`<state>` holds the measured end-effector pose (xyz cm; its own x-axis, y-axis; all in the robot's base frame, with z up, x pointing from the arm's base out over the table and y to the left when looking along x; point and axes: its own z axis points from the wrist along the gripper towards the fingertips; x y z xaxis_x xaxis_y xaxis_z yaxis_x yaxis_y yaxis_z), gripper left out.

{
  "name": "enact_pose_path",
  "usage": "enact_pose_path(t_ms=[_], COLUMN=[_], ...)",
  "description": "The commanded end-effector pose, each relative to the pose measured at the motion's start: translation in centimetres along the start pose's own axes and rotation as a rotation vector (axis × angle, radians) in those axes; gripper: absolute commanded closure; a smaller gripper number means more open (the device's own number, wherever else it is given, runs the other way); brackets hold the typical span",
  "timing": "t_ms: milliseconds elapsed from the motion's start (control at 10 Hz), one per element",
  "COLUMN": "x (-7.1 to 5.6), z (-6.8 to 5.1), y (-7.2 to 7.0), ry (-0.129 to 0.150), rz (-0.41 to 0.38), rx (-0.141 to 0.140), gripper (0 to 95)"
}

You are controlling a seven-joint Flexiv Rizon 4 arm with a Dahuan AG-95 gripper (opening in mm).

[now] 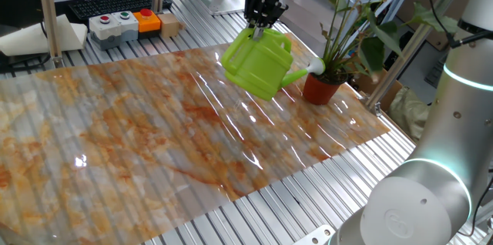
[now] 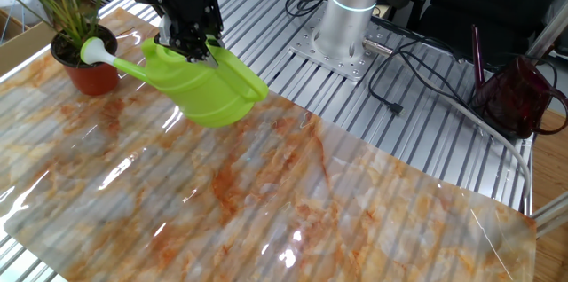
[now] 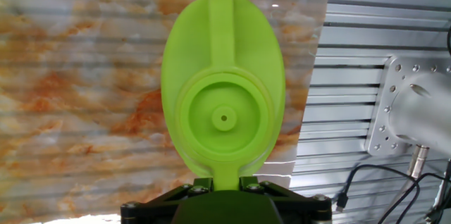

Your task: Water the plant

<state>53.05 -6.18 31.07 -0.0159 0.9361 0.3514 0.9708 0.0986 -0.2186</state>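
Note:
My gripper (image 1: pixel 259 29) is shut on the handle of the lime-green watering can (image 1: pixel 258 64), which hangs tilted above the marbled mat. Its spout slopes up toward the plant, and the white rose at its tip (image 1: pixel 316 65) sits right at the rim of the terracotta pot (image 1: pixel 322 88). The plant (image 1: pixel 362 14) rises from that pot on long thin stems with dark-green leaves. From the other side, the can (image 2: pixel 200 82) hangs under my gripper (image 2: pixel 193 49), spout tip (image 2: pixel 93 50) over the pot (image 2: pixel 84 71). In the hand view the can's lid (image 3: pixel 224 118) fills the centre, its handle pinched by my gripper (image 3: pixel 225 182).
The marbled orange-white mat (image 1: pixel 154 137) covers the slatted aluminium table. A button box (image 1: pixel 123 25) and keyboard (image 1: pixel 108 2) lie at the far edge. The arm's base (image 2: pixel 351 7) with cables, and a dark red jug (image 2: pixel 519 96), stand on the other side. Metal frame posts (image 1: pixel 48 6) rise nearby.

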Motion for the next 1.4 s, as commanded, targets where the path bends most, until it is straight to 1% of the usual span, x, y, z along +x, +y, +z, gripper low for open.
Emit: enact_pose_path(t_ms=[100,200,300,600,700,1100,1200,1400], x=[0.0,0.0,-0.1,-0.4,-0.4,0.1,0.1,0.1], z=[0.0,0.0,0.1,0.2,0.5,1.8,1.9,1.9], y=[0.0,0.0,0.0,0.2,0.2,-0.2,-0.2,-0.3], ry=[-0.008,-0.012,-0.035,-0.036,-0.04,-0.059,-0.062,-0.058], rz=[-0.008,-0.013,-0.027,-0.044,-0.05,-0.044,-0.045,-0.042], rx=[-0.004,-0.004,-0.003,-0.01,-0.013,-0.024,-0.024,-0.023], gripper=[95.0,95.0,95.0,95.0,95.0,95.0,95.0,95.0])
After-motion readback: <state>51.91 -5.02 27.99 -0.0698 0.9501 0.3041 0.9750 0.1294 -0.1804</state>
